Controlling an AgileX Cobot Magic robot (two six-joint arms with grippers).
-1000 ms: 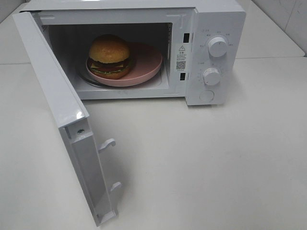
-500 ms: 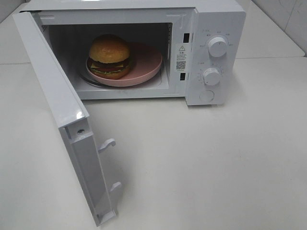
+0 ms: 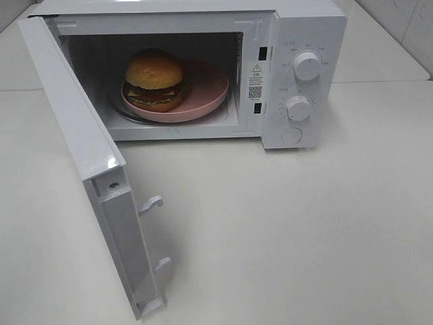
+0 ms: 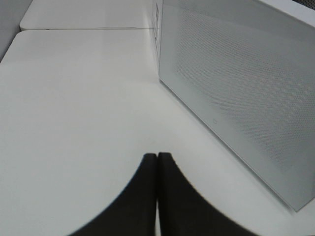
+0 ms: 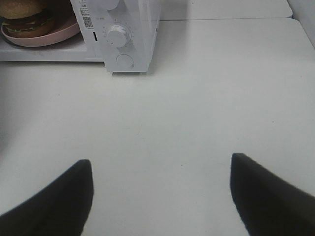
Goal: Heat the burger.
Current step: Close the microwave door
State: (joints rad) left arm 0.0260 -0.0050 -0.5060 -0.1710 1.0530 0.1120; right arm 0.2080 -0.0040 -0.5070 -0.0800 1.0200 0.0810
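The burger (image 3: 155, 78) with its golden bun sits on a pink plate (image 3: 206, 88) inside the white microwave (image 3: 308, 40), whose door (image 3: 81, 156) hangs wide open to the left. The right wrist view catches the burger (image 5: 25, 17) and the plate (image 5: 47, 35) at its corner. My right gripper (image 5: 160, 169) is open over bare table in front of the microwave, holding nothing. My left gripper (image 4: 157, 158) is shut with nothing in it, over the table beside the open door (image 4: 241, 88). Neither arm appears in the exterior high view.
Two knobs (image 3: 308, 66) (image 3: 298, 107) and a round button (image 3: 291, 135) are on the microwave's right panel. The door's two latch hooks (image 3: 154, 202) stick out toward the table in front. A table seam (image 3: 379, 82) runs behind the microwave.
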